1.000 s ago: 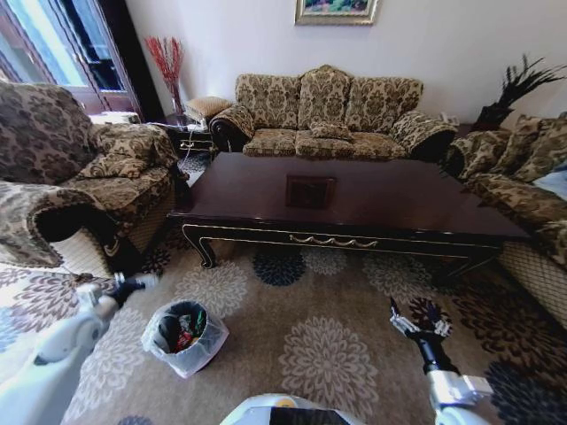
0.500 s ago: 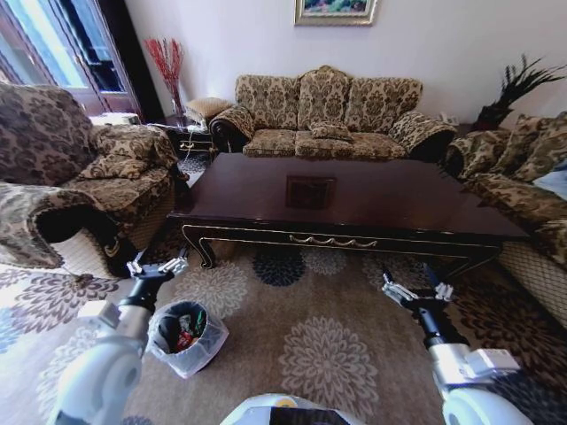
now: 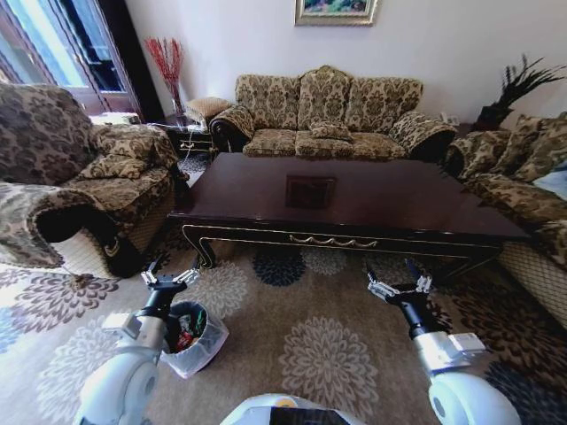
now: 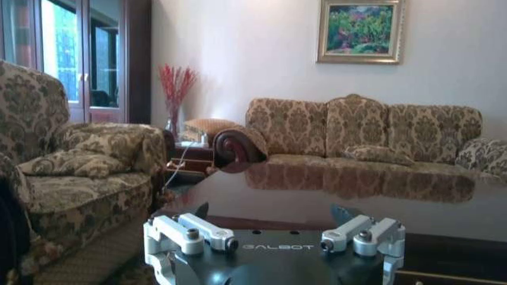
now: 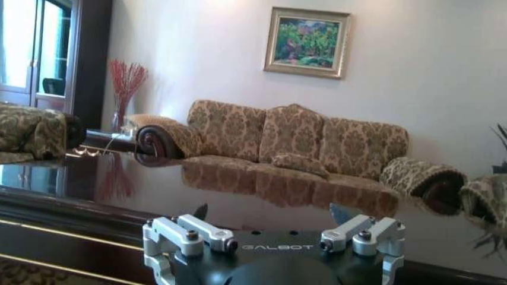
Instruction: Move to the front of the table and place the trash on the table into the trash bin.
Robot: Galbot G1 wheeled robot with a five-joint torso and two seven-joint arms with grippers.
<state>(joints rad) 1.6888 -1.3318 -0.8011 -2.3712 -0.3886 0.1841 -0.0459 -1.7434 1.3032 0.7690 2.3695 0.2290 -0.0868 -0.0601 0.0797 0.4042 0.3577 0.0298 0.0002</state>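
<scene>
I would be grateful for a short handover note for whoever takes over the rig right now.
Left gripper: open, holding nothing, raised above the carpet just over the trash bin.
Right gripper: open, holding nothing, raised over the carpet in front of the table.
The bin stands on the carpet at the robot's left front, bag-lined, with trash inside.
Done: robot faces the table's long front; no trash is visible on the tabletop.
Left: apparently nothing to pick; check the top once more.

Both arms have rounded white shells and black wrists. The left gripper and right gripper carry silver linkages with screws. A black plate reads GALBOT.
</scene>
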